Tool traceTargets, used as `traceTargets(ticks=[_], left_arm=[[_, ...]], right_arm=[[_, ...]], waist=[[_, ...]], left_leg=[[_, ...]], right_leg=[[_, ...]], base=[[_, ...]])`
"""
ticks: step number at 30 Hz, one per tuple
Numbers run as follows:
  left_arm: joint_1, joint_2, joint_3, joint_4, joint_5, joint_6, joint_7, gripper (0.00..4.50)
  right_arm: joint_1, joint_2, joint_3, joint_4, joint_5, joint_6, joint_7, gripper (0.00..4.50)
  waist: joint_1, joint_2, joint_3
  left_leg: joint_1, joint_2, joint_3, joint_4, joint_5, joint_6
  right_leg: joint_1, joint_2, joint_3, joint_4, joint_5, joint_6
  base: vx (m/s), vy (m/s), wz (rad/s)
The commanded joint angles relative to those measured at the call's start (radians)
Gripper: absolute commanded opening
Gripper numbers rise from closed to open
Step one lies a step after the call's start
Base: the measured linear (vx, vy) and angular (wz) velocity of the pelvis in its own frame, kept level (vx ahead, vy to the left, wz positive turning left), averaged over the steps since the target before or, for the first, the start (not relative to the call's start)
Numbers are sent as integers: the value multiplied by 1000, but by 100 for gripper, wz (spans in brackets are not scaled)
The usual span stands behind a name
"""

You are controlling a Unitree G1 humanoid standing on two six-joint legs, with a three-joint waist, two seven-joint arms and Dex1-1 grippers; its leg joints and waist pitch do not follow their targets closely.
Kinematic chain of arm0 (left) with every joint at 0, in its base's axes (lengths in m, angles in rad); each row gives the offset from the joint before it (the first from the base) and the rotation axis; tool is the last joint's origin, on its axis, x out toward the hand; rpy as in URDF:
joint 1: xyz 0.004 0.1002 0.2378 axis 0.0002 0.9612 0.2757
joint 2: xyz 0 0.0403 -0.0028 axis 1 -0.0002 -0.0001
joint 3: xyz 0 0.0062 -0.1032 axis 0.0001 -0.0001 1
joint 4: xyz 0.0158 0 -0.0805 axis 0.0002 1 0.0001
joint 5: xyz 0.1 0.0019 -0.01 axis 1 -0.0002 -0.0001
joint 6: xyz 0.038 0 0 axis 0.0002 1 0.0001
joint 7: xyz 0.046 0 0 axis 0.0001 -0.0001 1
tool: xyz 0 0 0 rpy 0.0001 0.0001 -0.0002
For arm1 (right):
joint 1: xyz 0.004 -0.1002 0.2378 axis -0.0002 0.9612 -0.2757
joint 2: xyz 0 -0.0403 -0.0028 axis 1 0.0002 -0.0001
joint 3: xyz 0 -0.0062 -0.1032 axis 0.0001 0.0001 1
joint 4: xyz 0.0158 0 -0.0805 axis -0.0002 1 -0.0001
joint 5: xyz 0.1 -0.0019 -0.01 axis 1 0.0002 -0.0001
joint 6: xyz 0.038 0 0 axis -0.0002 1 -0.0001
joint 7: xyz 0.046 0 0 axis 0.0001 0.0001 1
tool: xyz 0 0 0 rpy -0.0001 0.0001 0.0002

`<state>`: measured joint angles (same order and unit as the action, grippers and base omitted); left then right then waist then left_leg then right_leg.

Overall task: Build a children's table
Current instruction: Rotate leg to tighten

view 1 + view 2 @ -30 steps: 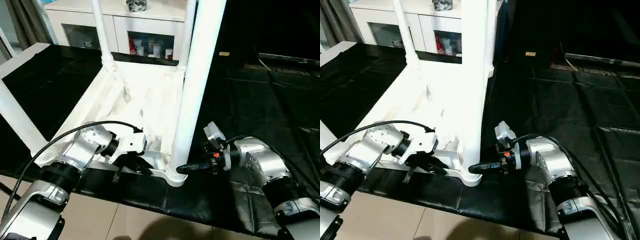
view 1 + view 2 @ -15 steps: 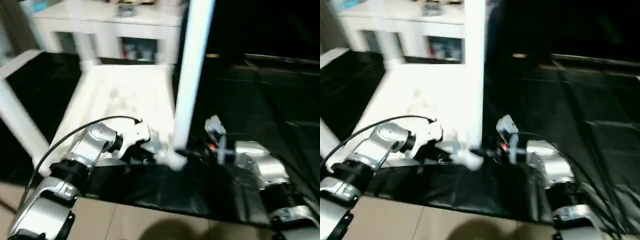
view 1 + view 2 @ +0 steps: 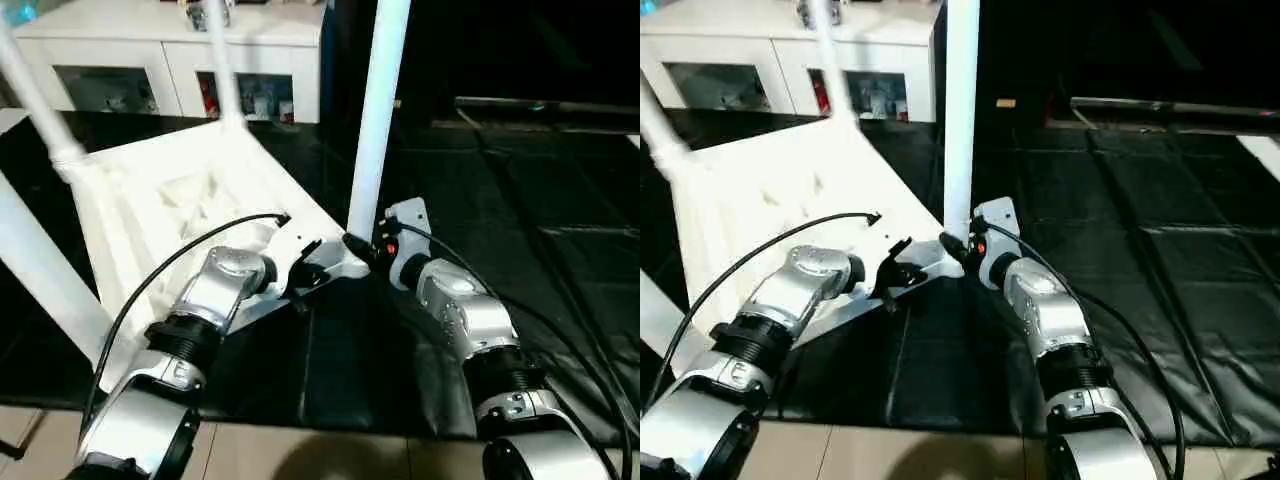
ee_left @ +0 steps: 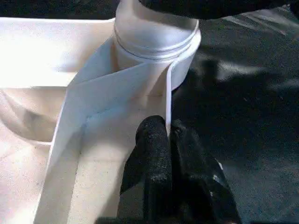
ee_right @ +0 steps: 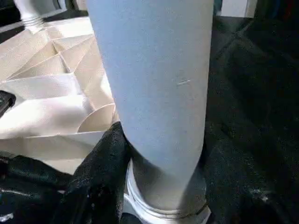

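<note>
The children's table lies upside down on the black mat, its ribbed white top (image 3: pixel 170 200) facing up and a leg standing in each corner. My left gripper (image 3: pixel 312 258) is shut on the top's thin rim (image 4: pixel 167 98), right beside the near right corner socket (image 4: pixel 154 42). The leg (image 3: pixel 378 110) in that socket stands upright. My right gripper (image 3: pixel 358 245) is shut on its base, one finger (image 5: pixel 100 177) pressed against the leg (image 5: pixel 154 84). Other legs rise at the far left (image 3: pixel 40 100), the far corner (image 3: pixel 225 60) and the near left (image 3: pixel 40 270).
A white cabinet (image 3: pixel 180 60) with glass doors stands just behind the table. The black mat (image 3: pixel 560 200) stretches away to the right. Its front edge meets beige floor (image 3: pixel 300 450) close to my forearms.
The camera has shifted. The table top has also turned on the mat, its near right corner now farther from the mat's front edge. Both grippers kept their hold.
</note>
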<state>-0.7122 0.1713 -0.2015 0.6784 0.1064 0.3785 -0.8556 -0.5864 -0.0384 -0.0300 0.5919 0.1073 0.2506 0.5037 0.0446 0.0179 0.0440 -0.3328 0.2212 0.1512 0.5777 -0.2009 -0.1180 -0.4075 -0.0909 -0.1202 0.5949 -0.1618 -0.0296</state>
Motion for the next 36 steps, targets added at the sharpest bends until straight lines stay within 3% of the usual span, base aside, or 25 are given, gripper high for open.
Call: traceTargets(ticks=[1,4,8,11,13,17,24,28,32,33,34,36], left_arm=[[-21,-56,-37,-67,-53,-26,-49,0],[-10,-30,-42,-72,-54,-46,-81,0],[9,18,-56,-77,-48,-75,-132,0],[24,54,-60,-89,-46,-95,-188,0],[32,74,-62,-94,-51,-116,-225,0],[50,112,-75,-116,-67,-147,-318,0],[65,166,-109,-140,-80,-185,-429,0],[88,245,-167,-169,-73,-282,-591,0],[95,259,-177,-180,-74,-294,-623,0],[98,265,-183,-185,-72,-298,-632,0],[100,273,-191,-189,-69,-306,-644,0],[103,285,-204,-195,-69,-318,-659,0]], right_arm=[[10,83,63,0,48,32,82,249],[34,63,61,-30,70,30,131,285],[68,-1,60,-56,80,19,212,320],[88,-71,55,-69,100,12,307,352],[97,-113,62,-71,95,-3,365,357],[99,-189,68,-62,93,-19,465,399],[102,-274,94,-80,113,-53,653,399],[79,-344,144,-87,160,-81,904,399],[73,-348,159,-78,158,-94,942,399],[72,-347,169,-74,153,-98,954,399],[71,-345,179,-69,145,-106,966,399],[66,-337,191,-58,137,-114,975,399]], waist=[[14,-3,-72],[17,-4,-72],[20,-7,-68],[29,-5,-65],[35,1,-66],[54,1,-69],[76,1,-74],[80,-4,-69],[94,-5,-68],[95,-15,-68],[99,-9,-68],[98,-11,-66]], left_leg=[[-25,-7,14,-54,-58,95],[-23,-6,15,-54,-52,112],[-21,-2,17,-57,-86,112],[-17,1,19,-59,-123,101],[-16,3,18,-58,-118,95],[-11,6,22,-56,-108,91],[-19,10,23,-47,-69,108],[-21,12,23,-50,-119,108],[-15,14,24,-50,-129,90],[-14,14,26,-51,-127,89],[-12,15,26,-50,-125,85],[-16,15,24,-51,-128,80]], right_leg=[[75,-49,53,-57,-124,-210],[77,-48,53,-53,-80,-230],[73,-48,53,-57,-113,-233],[72,-50,54,-63,-176,-216],[70,-50,55,-63,-171,-217],[66,-49,57,-57,-143,-224],[64,-49,56,-40,-51,-255],[64,-53,54,-47,-136,-231],[57,-55,56,-54,-203,-211],[56,-53,57,-54,-205,-211],[53,-53,59,-50,-201,-216],[54,-53,59,-48,-201,-218]], base=[[0,0,0],[0,0,0],[0,0,0],[0,0,0],[0,0,0],[0,0,0],[0,0,0],[0,0,0],[0,0,0],[0,0,0],[0,0,0],[0,0,0]])
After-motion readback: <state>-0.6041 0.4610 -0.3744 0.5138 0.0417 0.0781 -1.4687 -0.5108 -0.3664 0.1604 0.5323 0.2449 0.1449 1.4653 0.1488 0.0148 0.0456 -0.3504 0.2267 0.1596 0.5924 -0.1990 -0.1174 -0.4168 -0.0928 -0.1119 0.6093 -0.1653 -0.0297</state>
